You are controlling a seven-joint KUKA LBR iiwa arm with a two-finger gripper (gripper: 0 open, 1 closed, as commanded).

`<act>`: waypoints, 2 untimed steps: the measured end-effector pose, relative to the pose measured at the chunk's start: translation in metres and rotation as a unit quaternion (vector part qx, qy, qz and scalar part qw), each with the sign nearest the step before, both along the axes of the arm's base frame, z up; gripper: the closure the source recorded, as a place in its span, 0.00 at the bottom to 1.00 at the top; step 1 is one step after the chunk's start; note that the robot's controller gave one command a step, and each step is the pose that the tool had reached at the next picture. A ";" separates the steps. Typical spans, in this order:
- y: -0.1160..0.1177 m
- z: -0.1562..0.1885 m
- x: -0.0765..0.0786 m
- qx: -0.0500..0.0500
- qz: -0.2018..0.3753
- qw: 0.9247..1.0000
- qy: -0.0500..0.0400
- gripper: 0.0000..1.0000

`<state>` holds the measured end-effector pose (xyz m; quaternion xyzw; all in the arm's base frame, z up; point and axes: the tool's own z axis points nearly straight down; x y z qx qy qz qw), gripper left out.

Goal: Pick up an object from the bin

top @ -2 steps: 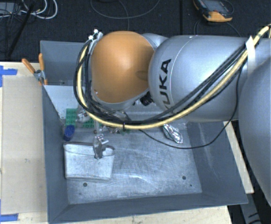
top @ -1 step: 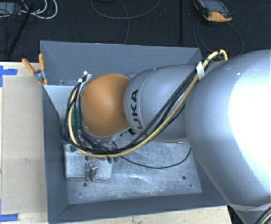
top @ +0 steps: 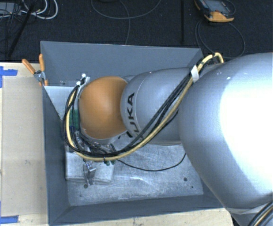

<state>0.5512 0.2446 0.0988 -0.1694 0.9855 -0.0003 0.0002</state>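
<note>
My gripper (top: 89, 172) hangs below the orange-covered wrist, low in the bin's front left part. Its tip is right over a pale grey-white flat rectangular block (top: 76, 168) that lies on the bin floor near the left wall. The tip overlaps the middle of the block's front part, and I cannot tell whether it touches the block. The wrist hides the block's far edge.
The arm and its cover stretch across the middle and right of the bin, hiding most of the floor there. Cables loop round the wrist. The left wall stands close to the block, and bare scuffed floor lies to the gripper's right along the front wall.
</note>
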 end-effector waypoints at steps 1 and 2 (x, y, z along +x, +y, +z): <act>-0.001 -0.003 -0.004 -0.003 -0.001 1.000 0.011 1.00; -0.020 0.178 0.046 0.001 0.180 0.984 -0.003 1.00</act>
